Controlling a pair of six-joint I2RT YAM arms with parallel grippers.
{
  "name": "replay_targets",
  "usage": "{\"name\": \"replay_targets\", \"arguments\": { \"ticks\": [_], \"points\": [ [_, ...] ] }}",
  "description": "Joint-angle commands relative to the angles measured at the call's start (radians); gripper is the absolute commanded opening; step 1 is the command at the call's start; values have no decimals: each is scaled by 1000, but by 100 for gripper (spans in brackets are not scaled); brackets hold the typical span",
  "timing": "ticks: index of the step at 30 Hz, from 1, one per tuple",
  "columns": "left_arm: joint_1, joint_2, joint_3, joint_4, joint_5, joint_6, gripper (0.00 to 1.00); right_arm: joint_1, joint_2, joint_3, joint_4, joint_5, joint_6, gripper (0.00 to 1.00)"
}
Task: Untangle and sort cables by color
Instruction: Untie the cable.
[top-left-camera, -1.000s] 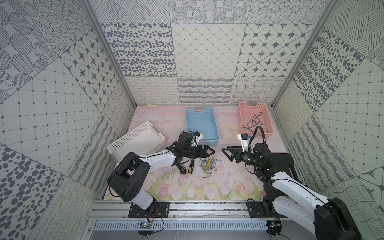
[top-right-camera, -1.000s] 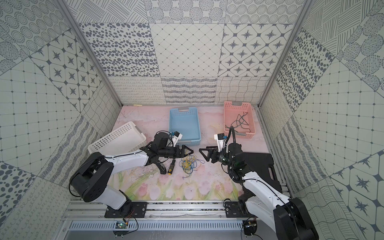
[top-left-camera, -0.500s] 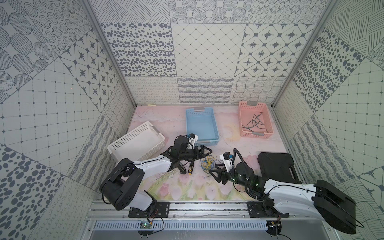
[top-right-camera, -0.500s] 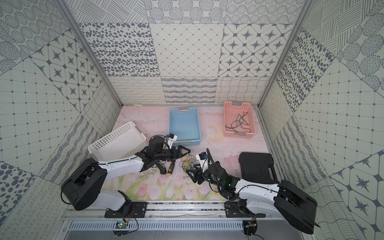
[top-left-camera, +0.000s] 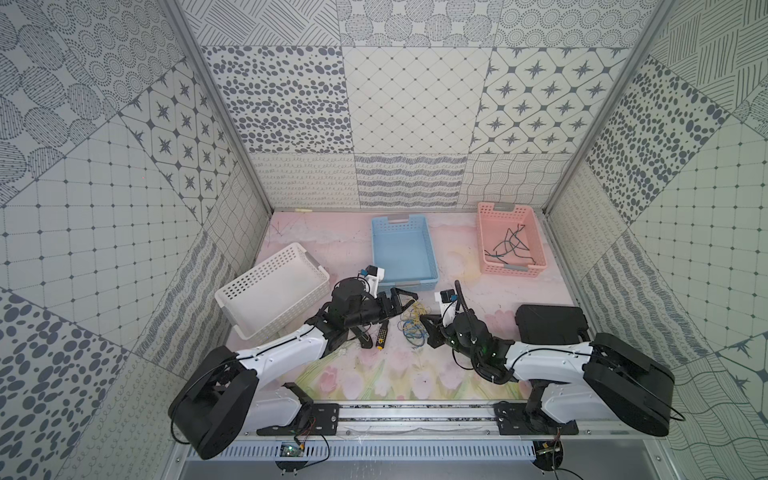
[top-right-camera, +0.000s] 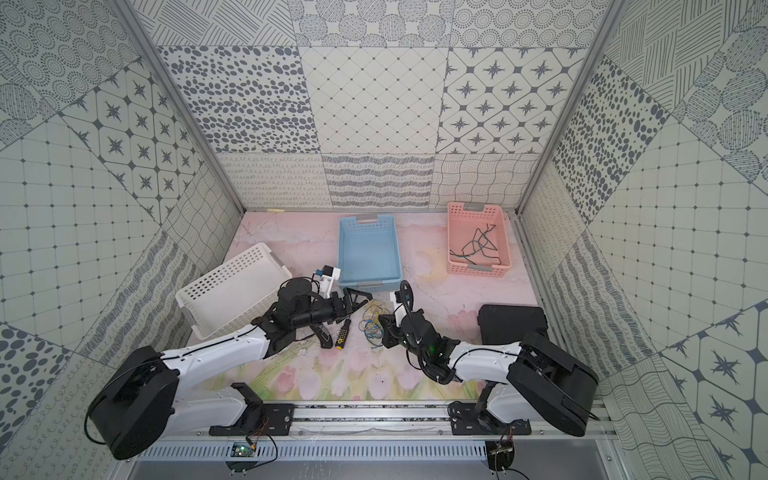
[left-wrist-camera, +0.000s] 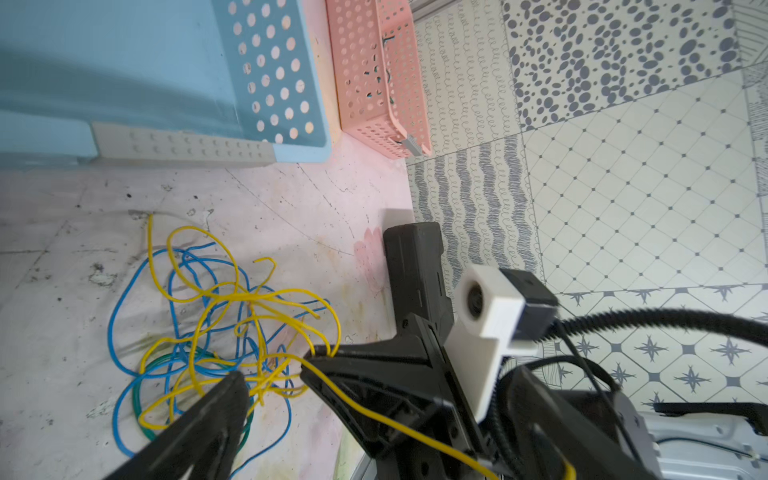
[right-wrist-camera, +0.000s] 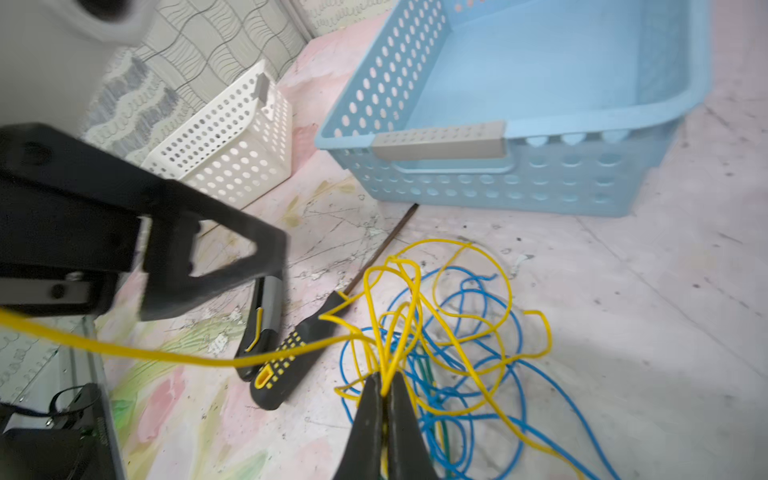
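My right claw (right-wrist-camera: 384, 392) was clamped together on a yellow cable (right-wrist-camera: 387, 374). The two fingertips pressed flat against each other, with the yellow loops pinched between them at the edge of the tangle of cables (top-left-camera: 413, 324). That tangle lay on the tabletop (top-left-camera: 478, 291) between my two claws, blue and yellow strands looped through one another with a little green among them.

My left claw (top-left-camera: 407, 300) stood wide apart with a yellow strand running up between its fingers. It hung over the far side of the tangle, close to the front wall of the blue basket (top-left-camera: 409, 284).

One long yellow strand ran out of the heap and crossed over the handle of the screwdriver (right-wrist-camera: 286, 365). In the left wrist view a yellow strand draped across the body of my right claw. I could not tell whether it was the same cable that I gripped.

The screwdriver lay just beside the tangle on my left arm's side, its shaft pointing toward the blue basket. A black, grey and yellow tool (right-wrist-camera: 259, 324) lay next to its handle.

The dark cables (top-left-camera: 509, 245) lay in the pink basket (top-left-camera: 513, 270) at the back right, well apart from the tangle. The white basket (top-left-camera: 270, 299) sat tilted by the left wall. A black case (top-left-camera: 548, 324) rested beside my right arm.
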Motion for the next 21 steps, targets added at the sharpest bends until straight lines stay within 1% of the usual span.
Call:
{"name": "replay_targets", "arguments": {
  "ticks": [1,4,6,10,11,13,15,18,19,20,21],
  "points": [
    [11,-152,-14,-115,-142,-6,100,-58,-68,-13,-95,9,23,0],
    [11,-236,-19,-204,-193,29,100,-121,-126,-25,-161,-36,17,0],
    [11,-265,-21,-245,-214,68,100,-134,-163,-26,-202,-47,4,0],
    [8,-249,-4,-325,-225,190,100,-137,-237,-33,-251,-82,-25,0],
    [6,-226,-2,-325,-219,209,100,-138,-254,-33,-257,-109,-39,6],
    [-9,-157,8,-306,-184,242,99,-138,-282,-30,-278,-168,-69,28],
    [-21,-58,18,-234,-112,255,99,-137,-320,-26,-311,-202,-89,46],
    [-20,71,9,-25,16,162,97,-138,-398,-39,-335,-232,-125,64],
    [-20,100,10,27,37,128,96,-138,-422,-48,-325,-249,-143,69],
    [-20,117,14,71,57,98,96,-138,-442,-54,-308,-263,-159,72],
    [-20,122,18,93,59,80,96,-138,-451,-58,-279,-292,-184,74]
  ]
}}
